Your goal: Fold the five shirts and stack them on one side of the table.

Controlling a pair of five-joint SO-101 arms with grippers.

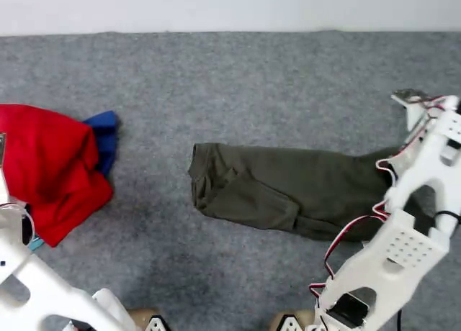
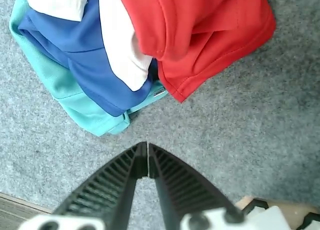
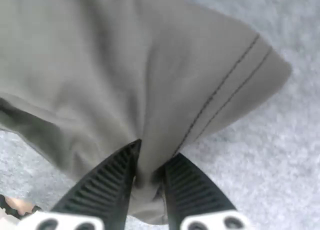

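Over on the right side of the table (image 1: 216, 79), the right pincer (image 3: 152, 162) is pinched onto the olive shirt (image 1: 288, 191), mid-fold I think. Left pincer (image 2: 148, 157) sits closed and empty by the stack (image 2: 90, 70). Next: carry that edge across evenly.

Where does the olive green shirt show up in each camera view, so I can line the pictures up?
High view: the olive green cotton shirt lies folded in a long strip across the table's middle, its right end under the right arm.
Right wrist view: its stitched hem is pinched in the right gripper's jaws.
Left wrist view: this one looks instead at the pile topped by the red shirt, ahead of the shut left gripper.
Shared landmark: the grey felt table cover, in all three.
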